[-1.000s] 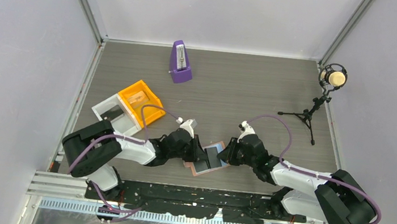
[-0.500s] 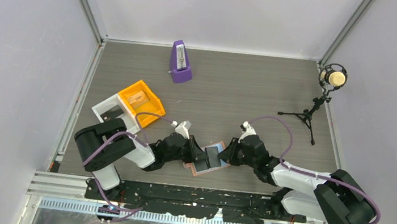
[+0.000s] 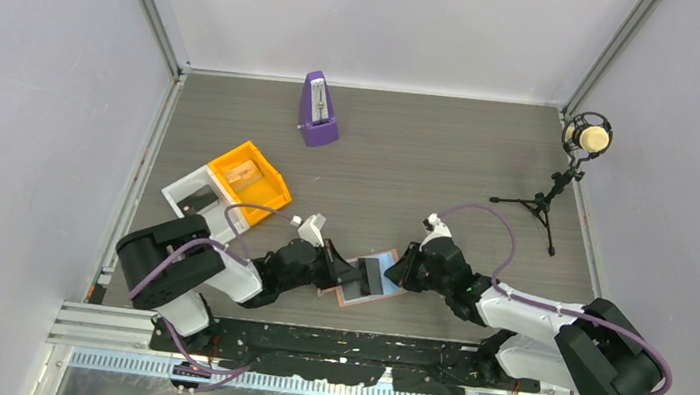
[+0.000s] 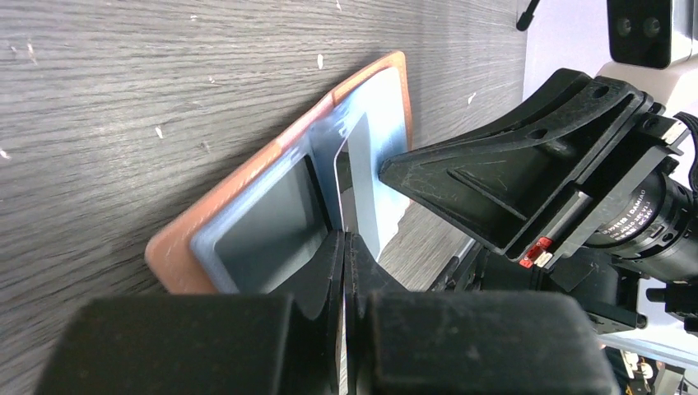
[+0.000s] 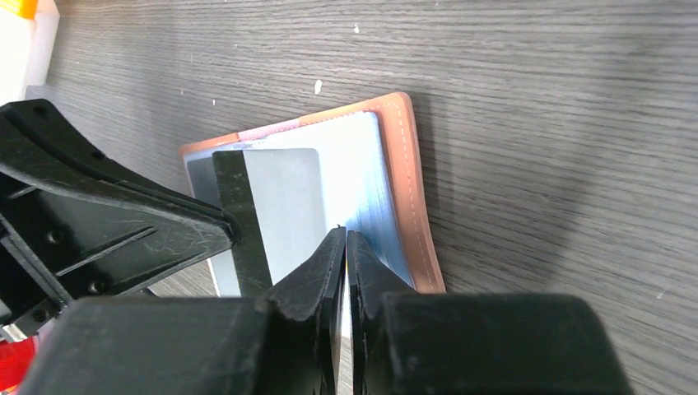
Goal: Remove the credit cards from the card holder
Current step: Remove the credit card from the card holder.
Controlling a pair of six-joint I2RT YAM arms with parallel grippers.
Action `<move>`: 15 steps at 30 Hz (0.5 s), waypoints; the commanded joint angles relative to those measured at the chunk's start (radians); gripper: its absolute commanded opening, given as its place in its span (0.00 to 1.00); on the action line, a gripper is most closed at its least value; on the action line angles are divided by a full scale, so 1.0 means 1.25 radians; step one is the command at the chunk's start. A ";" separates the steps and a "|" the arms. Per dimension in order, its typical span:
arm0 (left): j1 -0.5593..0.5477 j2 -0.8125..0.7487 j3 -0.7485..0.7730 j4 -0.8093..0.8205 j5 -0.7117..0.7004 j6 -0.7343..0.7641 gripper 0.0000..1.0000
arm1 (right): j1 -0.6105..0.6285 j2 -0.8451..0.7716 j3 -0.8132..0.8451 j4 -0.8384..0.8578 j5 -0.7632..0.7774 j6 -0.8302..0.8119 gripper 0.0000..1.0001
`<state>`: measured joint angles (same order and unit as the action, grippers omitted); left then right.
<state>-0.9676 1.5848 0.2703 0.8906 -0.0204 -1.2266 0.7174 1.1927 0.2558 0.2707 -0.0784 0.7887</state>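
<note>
The card holder [image 3: 358, 301] lies open near the table's front edge, salmon outside and blue-grey inside [image 4: 247, 222]. One credit card [image 3: 372, 277], grey with a dark stripe [image 5: 284, 206], sticks partly out of it toward the left. My left gripper [image 3: 349, 273] is shut on the card's striped edge [image 4: 344, 239]. From the right, my right gripper [image 3: 400, 272] is shut on the holder's blue inner face beside the salmon rim [image 5: 346, 233]. The two grippers face each other across the holder, a short way apart. I cannot see any other card.
An orange tray [image 3: 247, 180] and a white tray [image 3: 193, 196] sit behind the left arm. A purple metronome [image 3: 318, 110] stands at the back. A microphone on a tripod [image 3: 585, 138] is at the back right.
The left gripper closed on the card and the left arm drew back to the left. The card now shows further out of the holder. The right gripper tightened slightly and stayed in place.
</note>
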 commanded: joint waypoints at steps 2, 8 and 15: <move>0.000 -0.054 0.002 -0.061 -0.046 0.024 0.00 | -0.002 -0.005 0.009 -0.167 0.110 -0.050 0.13; 0.000 -0.125 -0.014 -0.145 -0.057 0.016 0.00 | -0.006 -0.048 0.058 -0.263 0.120 -0.087 0.17; 0.000 -0.216 -0.018 -0.270 -0.071 0.036 0.00 | -0.006 -0.124 0.106 -0.321 0.115 -0.148 0.21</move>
<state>-0.9676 1.3796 0.2623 0.6456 -0.0635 -1.2182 0.7158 1.0901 0.3393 -0.0299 0.0257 0.6804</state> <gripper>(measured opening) 0.009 0.196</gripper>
